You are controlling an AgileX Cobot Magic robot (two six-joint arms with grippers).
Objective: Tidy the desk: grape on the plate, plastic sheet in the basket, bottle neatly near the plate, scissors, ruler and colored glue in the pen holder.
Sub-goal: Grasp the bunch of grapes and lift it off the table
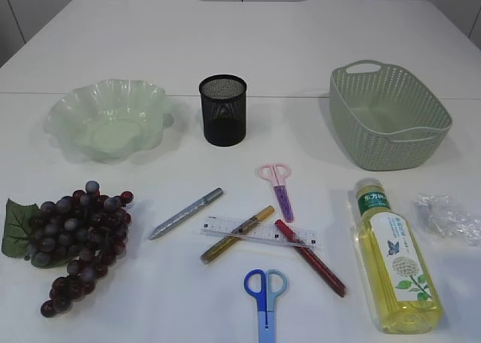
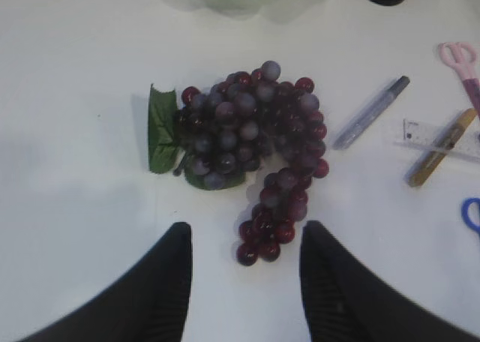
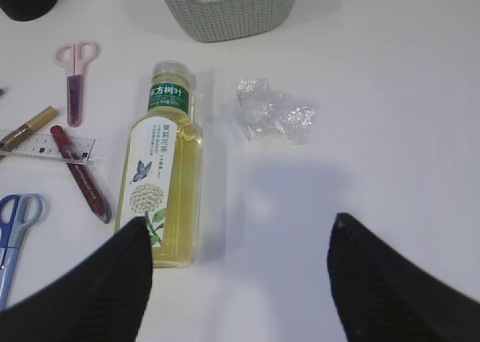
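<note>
A dark grape (image 1: 79,234) bunch with a green leaf lies at the front left. In the left wrist view the grape (image 2: 255,147) has its lowest berries between the fingertips of my open left gripper (image 2: 246,233), with no contact. My right gripper (image 3: 240,223) hangs wide open over bare table, beside the lying bottle (image 3: 161,177) and in front of the crumpled plastic sheet (image 3: 274,115). Pink scissors (image 1: 279,185), blue scissors (image 1: 264,298), a clear ruler (image 1: 259,232) and silver (image 1: 186,213), gold (image 1: 237,235) and red (image 1: 310,268) colored glue pens lie mid-front. Neither gripper shows in the exterior view.
The pale green plate (image 1: 64,110) stands at the back left. Beside it is the black mesh pen holder (image 1: 223,110). The green woven basket (image 1: 421,95) stands at the back right, behind the bottle (image 1: 392,256) and plastic sheet (image 1: 451,217).
</note>
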